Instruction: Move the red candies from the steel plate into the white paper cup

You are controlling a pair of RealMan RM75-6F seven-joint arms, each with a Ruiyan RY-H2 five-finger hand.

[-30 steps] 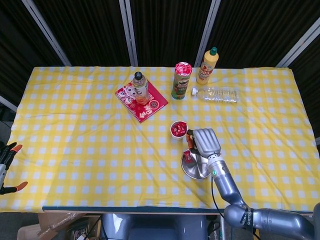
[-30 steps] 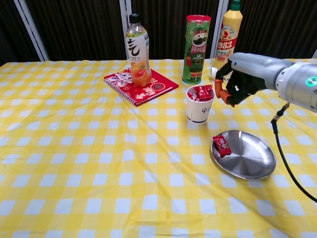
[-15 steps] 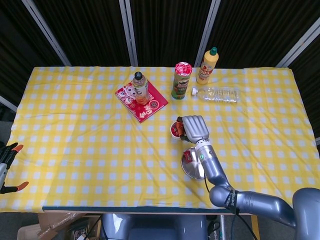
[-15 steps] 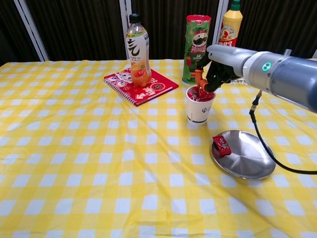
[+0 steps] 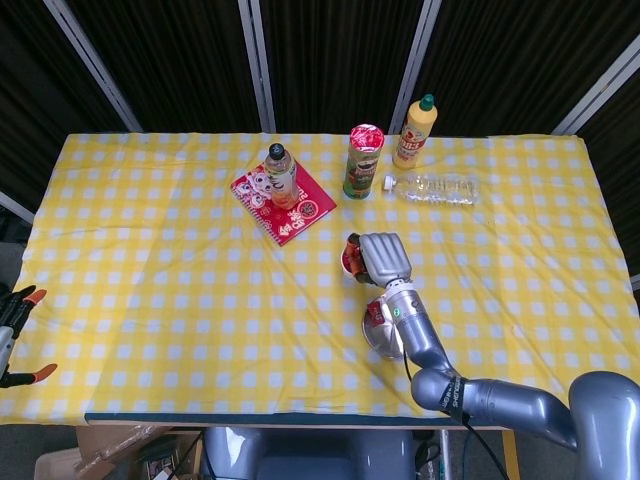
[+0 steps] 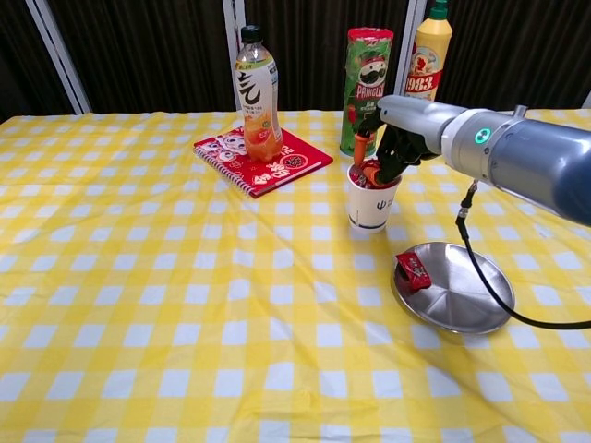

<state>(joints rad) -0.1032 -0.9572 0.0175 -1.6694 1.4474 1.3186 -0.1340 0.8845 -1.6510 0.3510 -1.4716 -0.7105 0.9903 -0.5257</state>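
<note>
The white paper cup [image 6: 372, 205] stands mid-table with several red candies heaped in it; the head view shows only its left rim [image 5: 347, 262] beside my hand. My right hand [image 6: 399, 137] hovers over the cup's mouth, its orange-tipped fingers [image 6: 374, 172] dipping among the candies and the thumb held apart from them. I cannot make out a candy between them. The same hand [image 5: 383, 258] covers most of the cup in the head view. One red candy [image 6: 414, 270] lies on the left side of the steel plate [image 6: 466, 300], to the right of the cup and nearer me. My left hand is open at the far left edge of the head view.
Behind the cup stand a Pringles can [image 6: 368, 90] and a yellow squeeze bottle [image 6: 428, 65]. An orange drink bottle [image 6: 258, 97] stands on a red notebook [image 6: 268, 164] at back left. A clear plastic bottle [image 5: 435, 187] lies at the back right.
My right hand swung left from just right of the cup to over it, bringing its fingers into the cup's mouth. The candy on the plate stayed put.
</note>
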